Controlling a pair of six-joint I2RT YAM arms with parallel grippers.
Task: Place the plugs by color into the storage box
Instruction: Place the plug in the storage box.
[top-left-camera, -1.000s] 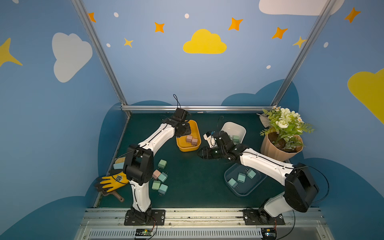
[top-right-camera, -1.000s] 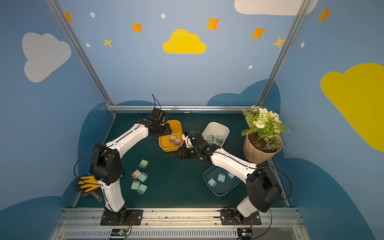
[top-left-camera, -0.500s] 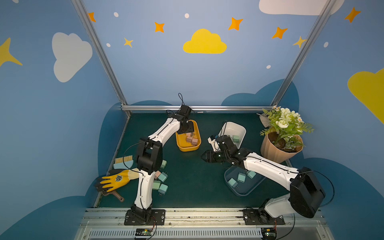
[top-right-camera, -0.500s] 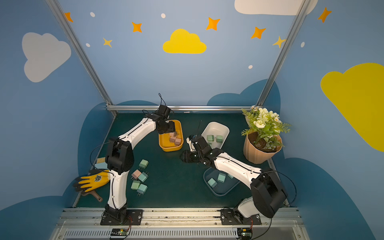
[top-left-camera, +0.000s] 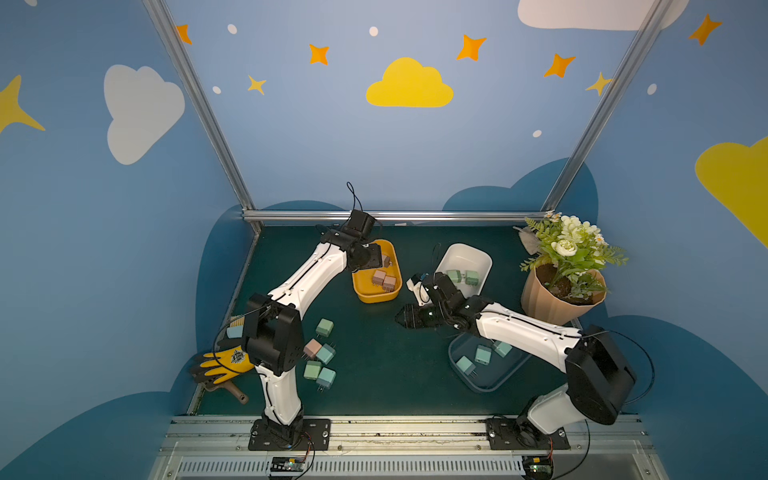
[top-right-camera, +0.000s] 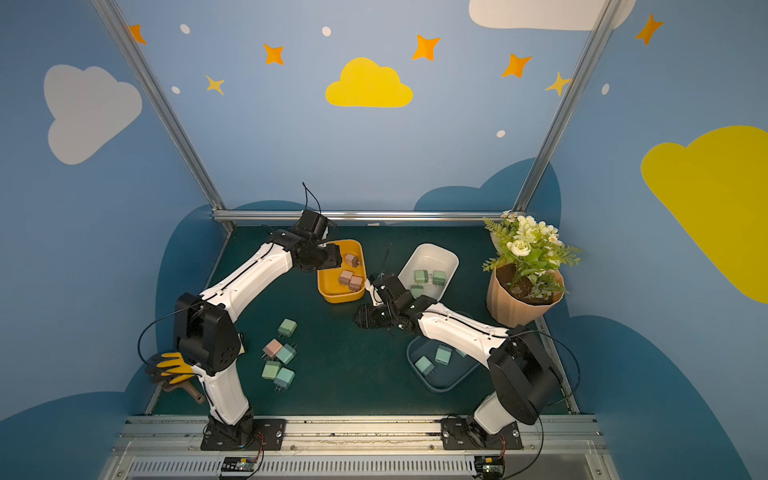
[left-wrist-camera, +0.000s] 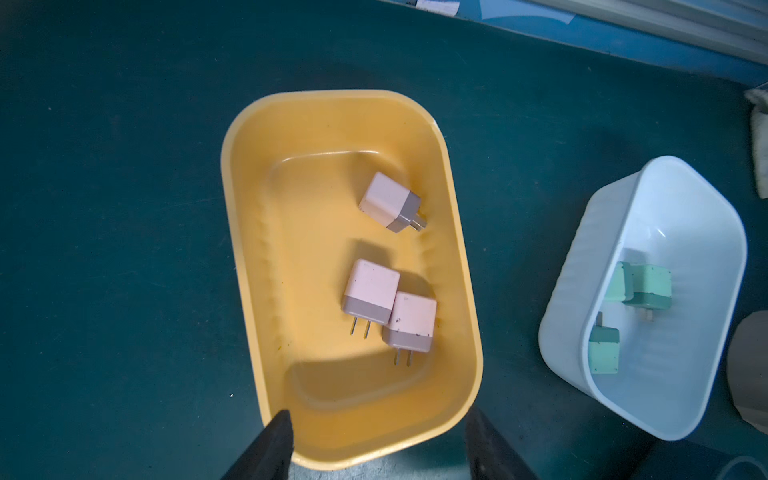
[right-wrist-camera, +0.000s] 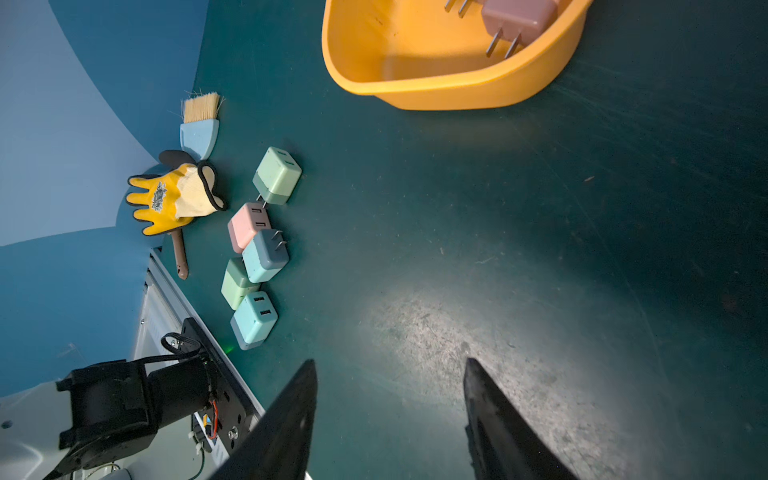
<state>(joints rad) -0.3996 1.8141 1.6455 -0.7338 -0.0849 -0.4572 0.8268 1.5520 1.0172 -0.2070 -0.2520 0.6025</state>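
1. Far left of both pincers, at the table (right-wrist-camera: 540, 208) edge: one yellow glove (right-wrist-camera: 174, 199) and one brush (right-wrist-camera: 200, 124).
2. Five loose plugs (right-wrist-camera: 265, 255) lie on the table, well apart from either pincer, near the left arm's base: two pale green, two teal, one pink.
3. The left pincer (left-wrist-camera: 378, 415) hangs over the far left part of the yellow box (left-wrist-camera: 249, 208). Its jaws are apart and grasp nothing. Three pink plugs (left-wrist-camera: 370, 291) lie in the box below it.
4. The right pincer (right-wrist-camera: 390, 365) hovers over bare table, jaws apart and empty, with the yellow box near it.
5. The white box (left-wrist-camera: 573, 291), behind the right pincer, holds three pale green plugs (left-wrist-camera: 650, 286).
6. The dark blue tray (top-left-camera: 492, 376), under the right forearm, holds three teal plugs (top-left-camera: 482, 355).
7. One potted plant (top-left-camera: 552, 303) stands at far right.
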